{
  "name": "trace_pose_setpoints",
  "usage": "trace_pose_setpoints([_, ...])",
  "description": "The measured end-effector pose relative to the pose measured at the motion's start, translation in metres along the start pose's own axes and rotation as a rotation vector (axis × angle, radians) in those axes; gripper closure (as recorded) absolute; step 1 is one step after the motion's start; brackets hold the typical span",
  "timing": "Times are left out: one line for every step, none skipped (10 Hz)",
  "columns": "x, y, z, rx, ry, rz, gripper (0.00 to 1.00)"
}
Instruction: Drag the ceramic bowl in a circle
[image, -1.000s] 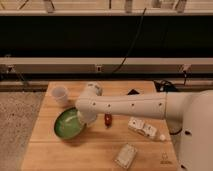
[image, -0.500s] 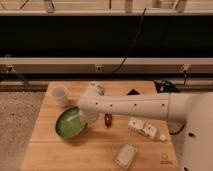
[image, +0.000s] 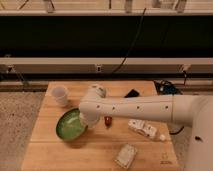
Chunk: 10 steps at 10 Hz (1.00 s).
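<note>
The ceramic bowl (image: 70, 125) is a wide, shallow green dish with a dark rim, held in the air above the left half of the wooden table (image: 100, 155). My white arm reaches in from the right, and my gripper (image: 89, 119) sits at the bowl's right rim, pointing down onto it. The wrist hides the fingers and the right edge of the bowl.
A small white cup (image: 60, 95) stands behind the bowl at the table's back left. A small red-brown object (image: 107, 120) lies just right of the gripper. A white packet (image: 143, 128) and a pale wrapped packet (image: 125, 155) lie to the right and front. A dark object (image: 132, 93) lies at the back.
The bowl and the gripper have shifted slightly together. The other objects have not moved.
</note>
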Motion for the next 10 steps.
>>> trace_pose_setpoints([-0.001, -0.001, 0.0, 0.001, 0.0, 0.002, 0.97])
trace_pose_setpoints([-0.001, -0.002, -0.001, 0.002, 0.0, 0.004, 0.97])
trace_pose_setpoints([-0.003, -0.002, -0.001, 0.0, -0.001, 0.005, 0.97])
trace_pose_setpoints([-0.007, -0.002, 0.0, -0.002, -0.002, 0.002, 0.97])
trace_pose_setpoints([-0.011, -0.003, 0.0, -0.002, -0.004, 0.0, 0.97])
trace_pose_setpoints([-0.013, -0.003, 0.0, -0.003, -0.004, -0.001, 0.97])
trace_pose_setpoints([-0.015, -0.004, 0.0, -0.003, -0.003, 0.001, 0.97])
trace_pose_setpoints([-0.017, -0.005, 0.001, -0.003, -0.003, 0.005, 0.97])
trace_pose_setpoints([-0.021, -0.007, 0.001, -0.004, -0.004, 0.004, 0.97])
trace_pose_setpoints([-0.022, -0.01, 0.001, -0.002, -0.005, 0.003, 0.97])
